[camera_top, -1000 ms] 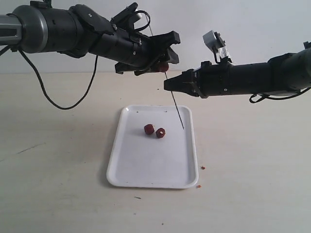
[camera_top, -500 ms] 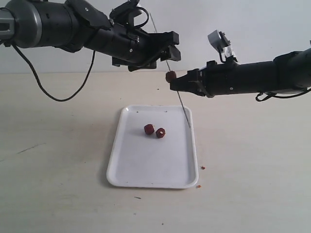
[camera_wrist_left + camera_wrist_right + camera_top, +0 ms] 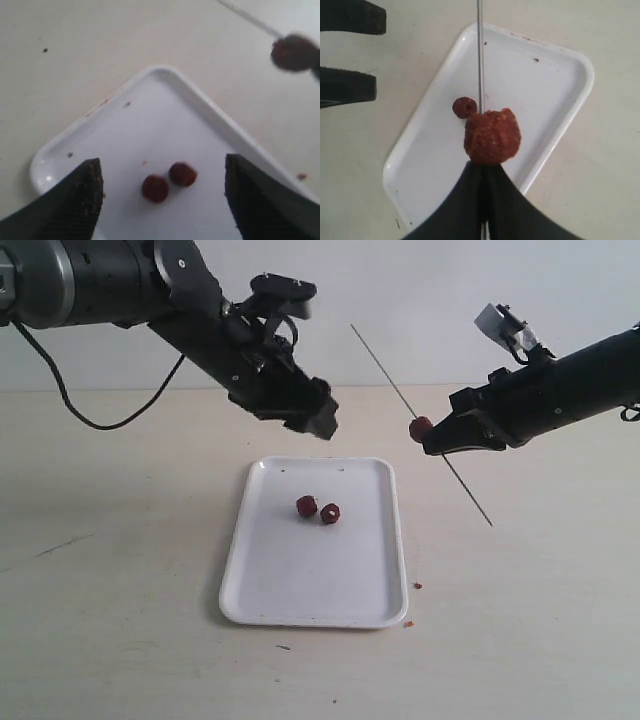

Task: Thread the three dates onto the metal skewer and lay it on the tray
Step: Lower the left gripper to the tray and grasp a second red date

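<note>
Gripping the thin, dark grey metal skewer [image 3: 385, 372] aslant above the pale desk [image 3: 120, 570], the right pincer [image 3: 434, 439] is clamped tight on it, one wrinkled reddish-brown date [image 3: 420, 427] threaded just at its tips — that date could slide off, or the rod swivel in so narrow a hold. Two more dates [image 3: 307, 505] sit side by side on the flat white rounded tray [image 3: 300, 580], clear of its rim. Left pincer [image 3: 320, 421] hangs spread wide, empty, over the tray's far edge, room beneath.
</note>
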Controlling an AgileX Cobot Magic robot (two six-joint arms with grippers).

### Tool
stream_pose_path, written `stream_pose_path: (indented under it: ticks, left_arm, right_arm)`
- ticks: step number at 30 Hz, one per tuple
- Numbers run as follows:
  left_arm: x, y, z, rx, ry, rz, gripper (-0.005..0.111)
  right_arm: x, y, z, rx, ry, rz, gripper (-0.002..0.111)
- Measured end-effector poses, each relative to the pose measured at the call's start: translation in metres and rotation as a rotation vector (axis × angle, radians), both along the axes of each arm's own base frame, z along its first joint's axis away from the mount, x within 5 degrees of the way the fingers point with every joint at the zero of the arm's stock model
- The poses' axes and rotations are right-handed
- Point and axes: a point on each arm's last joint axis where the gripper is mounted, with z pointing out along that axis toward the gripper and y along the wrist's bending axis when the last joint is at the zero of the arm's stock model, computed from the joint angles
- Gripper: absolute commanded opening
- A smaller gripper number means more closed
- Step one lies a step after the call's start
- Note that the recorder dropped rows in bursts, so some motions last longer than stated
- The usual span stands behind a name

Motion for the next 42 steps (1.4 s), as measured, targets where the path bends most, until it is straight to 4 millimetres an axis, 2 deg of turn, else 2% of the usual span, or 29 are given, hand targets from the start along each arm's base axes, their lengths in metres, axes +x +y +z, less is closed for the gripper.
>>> stream_pose_path:
  ticks: [2,7,9,10,12,14,23,28,31,38,42]
  left_arm:
    - [-0.008,-0.002,-0.007,0.189,-0.06,-0.119,0.068]
    - [-0.024,-0.026,-0.024,0.353,-0.126,-0.279,0.068]
    - [-0.027,-0.034,-0.042,0.393,-0.111,-0.315,0.068]
    - [-0.027,-0.036,-0.058,0.425,-0.092,-0.334,0.068]
    - [-0.025,-0.036,-0.076,0.471,-0.068,-0.357,0.068]
    - [-0.024,-0.035,-0.086,0.508,-0.072,-0.385,0.068]
    - [-0.016,-0.04,-0.104,0.498,-0.146,-0.413,0.068]
    - [-0.015,-0.041,-0.106,0.499,-0.151,-0.414,0.067]
    - [-0.015,-0.041,-0.107,0.501,-0.152,-0.415,0.063]
    - [-0.015,-0.041,-0.108,0.502,-0.157,-0.417,0.044]
    - [-0.014,-0.041,-0.109,0.504,-0.157,-0.418,0.042]
  right_arm:
    - [0.0,0.0,-0.001,-0.007,0.003,0.005,0.0]
    - [0.0,0.0,-0.001,-0.009,0.003,0.003,0.0]
    - [0.0,0.0,-0.001,-0.009,0.003,0.003,0.0]
    - [0.0,0.0,-0.001,-0.01,0.003,0.003,0.0]
    - [0.0,0.0,-0.001,-0.01,0.003,0.003,0.0]
    - [0.0,0.0,-0.001,-0.01,0.003,0.003,0.0]
    - [0.0,0.0,-0.001,-0.007,0.003,0.001,0.0]
    - [0.0,0.0,0.0,-0.004,0.004,-0.002,0.0]
    - [0.0,0.0,0.0,-0.004,0.004,-0.002,0.0]
    - [0.0,0.0,0.0,-0.003,0.0,-0.003,0.0]
    - [0.0,0.0,0.0,-0.002,-0.001,-0.003,0.0]
